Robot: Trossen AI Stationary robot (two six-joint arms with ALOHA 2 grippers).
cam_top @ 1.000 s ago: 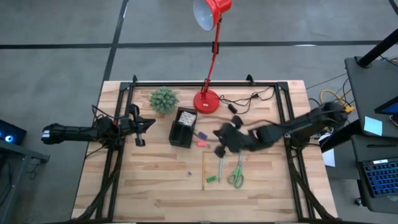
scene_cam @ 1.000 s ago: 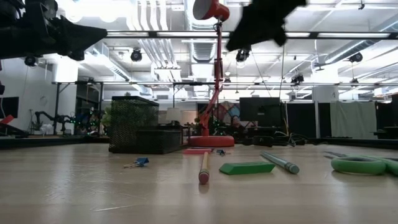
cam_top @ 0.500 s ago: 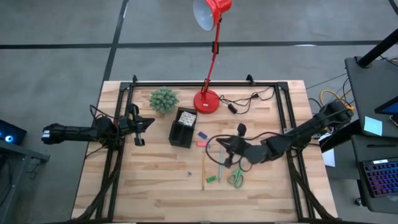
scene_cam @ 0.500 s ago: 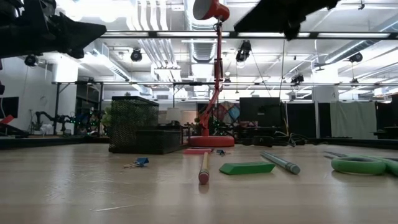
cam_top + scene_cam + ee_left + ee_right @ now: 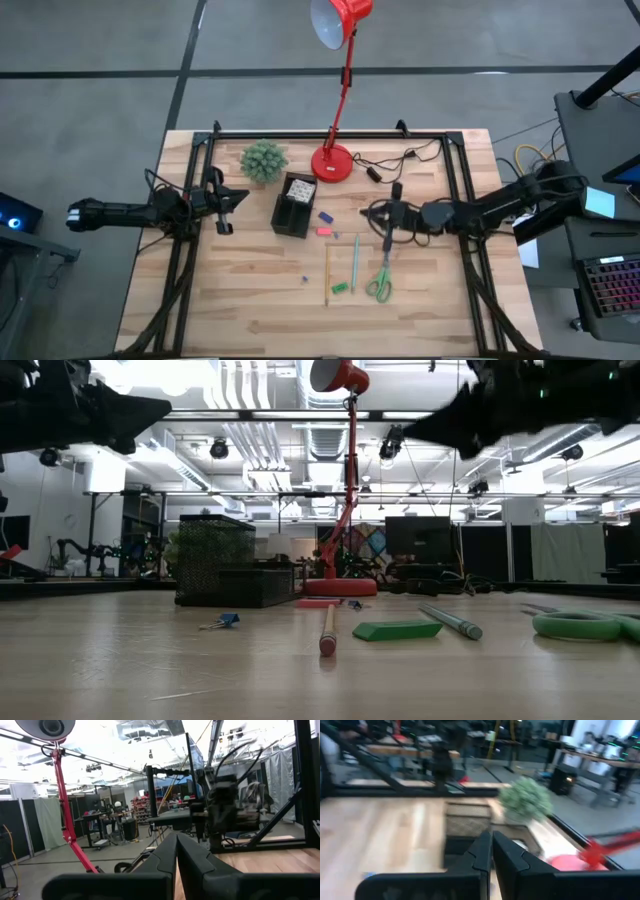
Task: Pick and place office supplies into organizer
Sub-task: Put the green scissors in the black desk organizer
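Surface: a light wooden table [image 5: 250, 300] with a black frame, in a workshop with a grey floor; a red desk lamp [image 5: 333, 160] and a small green plant [image 5: 263, 160] stand at its far edge.
Organizer: the black organizer [image 5: 294, 205] stands just in front of the plant, a white dotted pad visible in it.
Supplies still out: yellow pencil [image 5: 327, 273], green pen [image 5: 354, 263] and green-handled scissors [image 5: 381, 280] lie together on the table; a pink piece [image 5: 324, 230] and a purple piece [image 5: 323, 216] lie just beside the organizer.
Change: the right gripper [image 5: 378, 215] has swung back from over the pen and scissors towards its own side, fingers pressed together and empty.
Left gripper [image 5: 232, 198]: parked at the left edge, fingers together.
Meaning: no item was lifted on this pass, it seems; the loose supplies all wait.
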